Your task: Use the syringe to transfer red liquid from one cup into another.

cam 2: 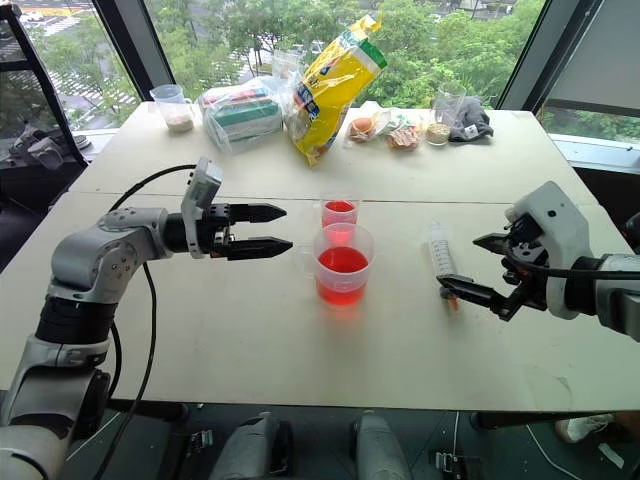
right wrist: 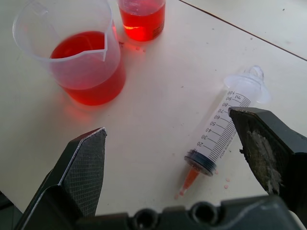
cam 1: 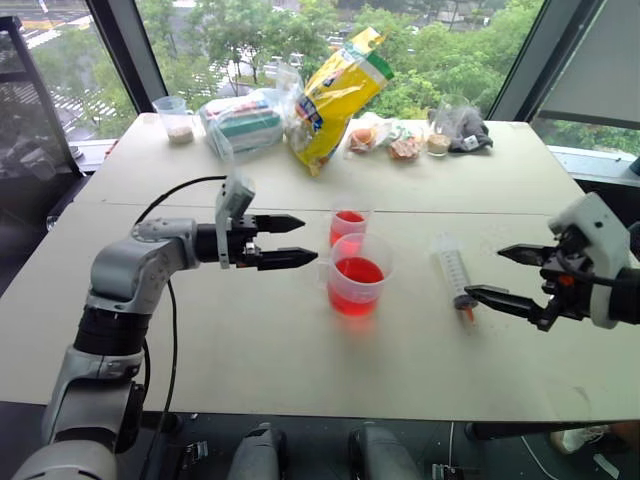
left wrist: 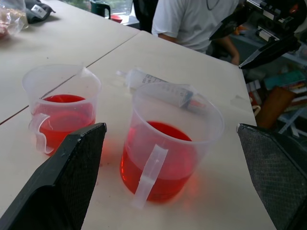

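The syringe [cam 1: 453, 268] lies flat on the white table, right of the cups, its orange tip [right wrist: 188, 179] toward the front edge beside a few red drops. My right gripper [cam 1: 484, 272] hovers open just right of and over its tip end, holding nothing. The larger handled cup [cam 1: 357, 272] holds red liquid [right wrist: 79, 48]. Just behind it stands the smaller cup [cam 1: 348, 225], also with red liquid in it. My left gripper [cam 1: 310, 240] is open and level, pointing at the two cups from their left, a short gap away.
Along the table's far edge lie a yellow bag [cam 1: 335, 95], wrapped packages [cam 1: 243, 122], snack packets [cam 1: 385, 140] and a cup of pale grains [cam 1: 177, 118]. A black cable [cam 1: 170, 200] trails from my left arm. A person in a white shirt [left wrist: 192, 19] sits beyond the table.
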Controlling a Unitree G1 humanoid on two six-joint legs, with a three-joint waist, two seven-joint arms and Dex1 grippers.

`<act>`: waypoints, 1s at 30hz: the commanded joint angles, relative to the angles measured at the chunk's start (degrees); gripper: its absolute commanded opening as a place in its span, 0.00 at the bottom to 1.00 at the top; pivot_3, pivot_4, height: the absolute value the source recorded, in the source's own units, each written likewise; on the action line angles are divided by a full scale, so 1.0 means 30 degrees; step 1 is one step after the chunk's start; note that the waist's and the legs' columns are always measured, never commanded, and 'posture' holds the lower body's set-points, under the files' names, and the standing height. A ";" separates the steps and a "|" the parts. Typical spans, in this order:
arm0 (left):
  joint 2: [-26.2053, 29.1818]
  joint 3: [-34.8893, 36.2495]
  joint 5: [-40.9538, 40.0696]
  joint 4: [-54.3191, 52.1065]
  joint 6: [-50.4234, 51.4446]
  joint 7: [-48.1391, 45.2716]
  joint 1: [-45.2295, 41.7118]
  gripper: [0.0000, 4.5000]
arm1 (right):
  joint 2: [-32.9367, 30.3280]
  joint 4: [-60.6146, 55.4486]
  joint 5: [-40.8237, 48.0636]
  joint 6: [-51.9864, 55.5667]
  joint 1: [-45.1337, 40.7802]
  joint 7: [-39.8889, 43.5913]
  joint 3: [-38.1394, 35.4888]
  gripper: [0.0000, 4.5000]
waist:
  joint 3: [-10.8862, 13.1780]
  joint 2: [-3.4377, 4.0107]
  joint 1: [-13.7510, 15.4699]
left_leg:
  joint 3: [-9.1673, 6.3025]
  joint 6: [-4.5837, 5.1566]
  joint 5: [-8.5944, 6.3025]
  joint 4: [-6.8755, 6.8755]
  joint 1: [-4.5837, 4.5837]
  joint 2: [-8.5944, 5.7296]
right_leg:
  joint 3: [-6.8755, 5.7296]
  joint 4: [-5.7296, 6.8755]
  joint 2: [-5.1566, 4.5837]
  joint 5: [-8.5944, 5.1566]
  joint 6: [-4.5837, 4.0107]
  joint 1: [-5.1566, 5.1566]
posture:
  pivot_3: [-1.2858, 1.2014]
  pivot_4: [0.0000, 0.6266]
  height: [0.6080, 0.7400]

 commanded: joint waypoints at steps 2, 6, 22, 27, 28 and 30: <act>-0.0161 0.0627 -0.0626 -0.0430 -0.0021 0.0199 -0.0524 1.00 | 0.0260 -0.0258 0.0044 -0.0437 -0.0051 -0.0483 -0.0420 0.99 | 0.0000 0.0000 0.0005 | 0.0001 0.0000 0.0000 0.0000 -0.0001 0.0000 | -0.0001 0.0000 0.0000 0.0000 0.0000 0.0000 | 0.52 0.24 1.00; -0.0051 0.0470 -0.0628 0.0026 -0.0124 -0.0101 -0.0893 1.00 | 0.0451 -0.0736 0.0301 -0.0106 0.0436 -0.0755 -0.0924 0.99 | 0.0000 0.0000 0.0012 | 0.0001 0.0000 0.0000 0.0000 -0.0002 -0.0001 | -0.0001 0.0000 0.0000 0.0001 0.0002 0.0000 | 0.52 0.24 1.00; -0.0395 -0.0072 -0.0371 0.0356 -0.0758 -0.0377 -0.1017 1.00 | -0.0962 0.0987 0.0371 0.0978 -0.0472 -0.1107 -0.0234 0.99 | 0.0000 0.0000 -0.0032 | 0.0007 0.0000 0.0000 0.0002 0.0002 -0.0002 | 0.0003 0.0001 0.0000 0.0000 0.0000 0.0000 | 0.52 0.24 1.00; -0.0649 -0.0284 -0.0136 0.0437 -0.1127 -0.0426 -0.0862 1.00 | -0.1413 0.3839 -0.0036 0.1040 -0.3156 -0.1214 0.2624 0.99 | 0.0000 -0.0001 -0.0039 | 0.0009 0.0000 0.0000 0.0003 0.0007 0.0000 | 0.0008 0.0002 0.0002 -0.0028 -0.0051 0.0000 | 0.52 0.24 1.00; -0.0676 -0.0261 -0.0193 0.0408 -0.1099 -0.0459 -0.0857 1.00 | -0.1497 0.4776 -0.0171 0.1457 -0.4124 -0.1235 0.3633 0.99 | 0.0000 0.0000 -0.0032 | 0.0012 0.0000 0.0000 0.0003 0.0005 0.0000 | 0.0008 0.0000 0.0002 -0.0029 -0.0052 -0.0001 | 0.52 0.24 1.00; -0.0679 -0.0294 -0.0166 0.0462 -0.1216 -0.0623 -0.0825 1.00 | -0.1398 0.6732 -0.0705 0.2463 -0.6413 -0.1462 0.5912 0.99 | 0.0000 0.0000 -0.0106 | 0.0016 0.0000 0.0000 0.0003 0.0004 0.0001 | 0.0011 0.0001 0.0000 -0.0028 -0.0052 -0.0005 | 0.52 0.24 1.00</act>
